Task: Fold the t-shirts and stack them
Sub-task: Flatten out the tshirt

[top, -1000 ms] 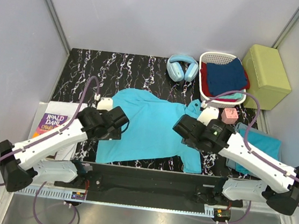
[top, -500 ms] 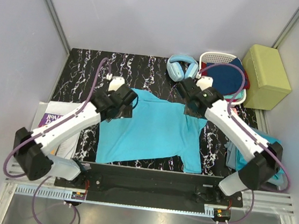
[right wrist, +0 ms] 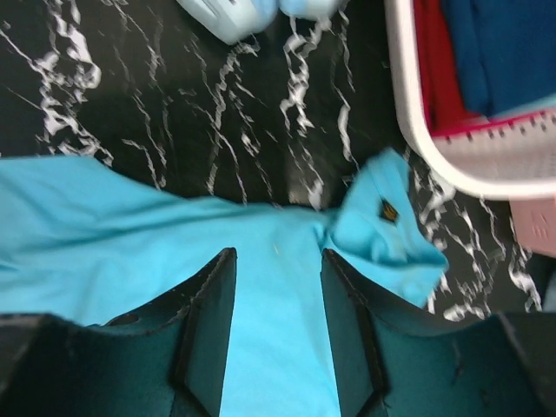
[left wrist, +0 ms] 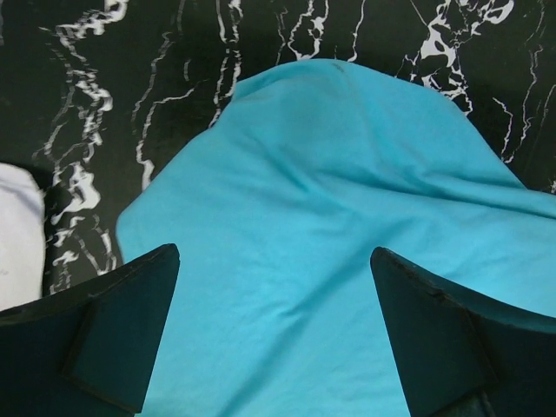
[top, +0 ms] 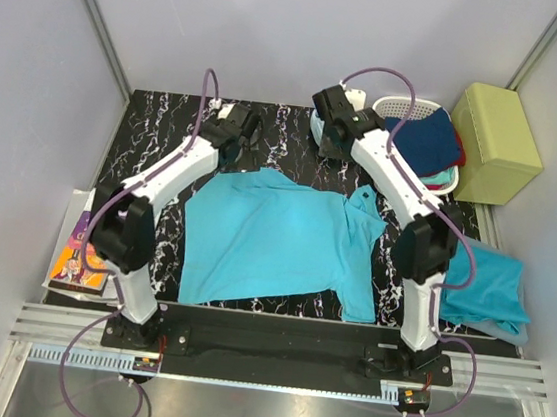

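Left jaws are held wide apart and empty above the far left edge of the plain turquoise short-sleeved t-shirt (top: 270,238), probably lined up for a pinch there. The shirt is spread flat at the centre of the black white-veined worktop (top: 147,123). Its thin cloth is mildly wrinkled, the outline is skewed, and a flap of cloth (right wrist: 382,221) is curled over at its far right. Right jaws are part open with nothing clamped, poised over the shirt's far edge, presumably for a matched two-point grab. A second turquoise shirt (top: 491,288) is seen folded at the near right, on the worktop. A stack is started there, with this shirt on top of a greyish one.

Lab booth, plain grey walls (top: 279,27)
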Available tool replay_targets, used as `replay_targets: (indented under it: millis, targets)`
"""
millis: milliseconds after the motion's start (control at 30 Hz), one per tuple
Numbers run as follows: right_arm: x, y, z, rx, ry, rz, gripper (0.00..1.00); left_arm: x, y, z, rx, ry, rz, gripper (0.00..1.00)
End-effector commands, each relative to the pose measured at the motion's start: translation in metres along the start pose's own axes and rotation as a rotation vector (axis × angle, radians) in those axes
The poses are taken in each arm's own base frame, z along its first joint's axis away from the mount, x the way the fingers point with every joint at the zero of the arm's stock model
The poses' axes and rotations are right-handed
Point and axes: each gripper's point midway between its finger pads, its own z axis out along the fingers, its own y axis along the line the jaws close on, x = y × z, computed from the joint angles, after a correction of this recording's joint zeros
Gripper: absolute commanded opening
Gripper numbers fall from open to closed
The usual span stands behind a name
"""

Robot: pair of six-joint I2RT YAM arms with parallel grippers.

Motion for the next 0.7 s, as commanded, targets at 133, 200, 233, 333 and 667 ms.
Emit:
replay_targets:
  millis: [133,200,233,333,667]
  targets:
    - [0.029,0.008,0.061,0.023,0.136,-0.057,0.50,0.025,-0.023,0.034,0.098,0.110,0.016,0.99]
    - [0.035,0.002,0.072,0.040,0.153,-0.052,0.50,0.032,-0.021,0.036,0.098,0.119,0.028,0.99]
    - [0.035,0.001,0.076,0.040,0.150,-0.043,0.50,0.035,-0.020,0.036,0.099,0.126,0.032,0.99]
    - [0.038,-0.007,0.087,0.060,0.164,-0.035,0.50,0.037,-0.020,0.034,0.111,0.130,0.032,0.99]
    - [0.067,-0.019,0.120,0.092,0.247,-0.043,0.50,0.061,-0.023,0.035,0.156,0.181,-0.003,0.99]
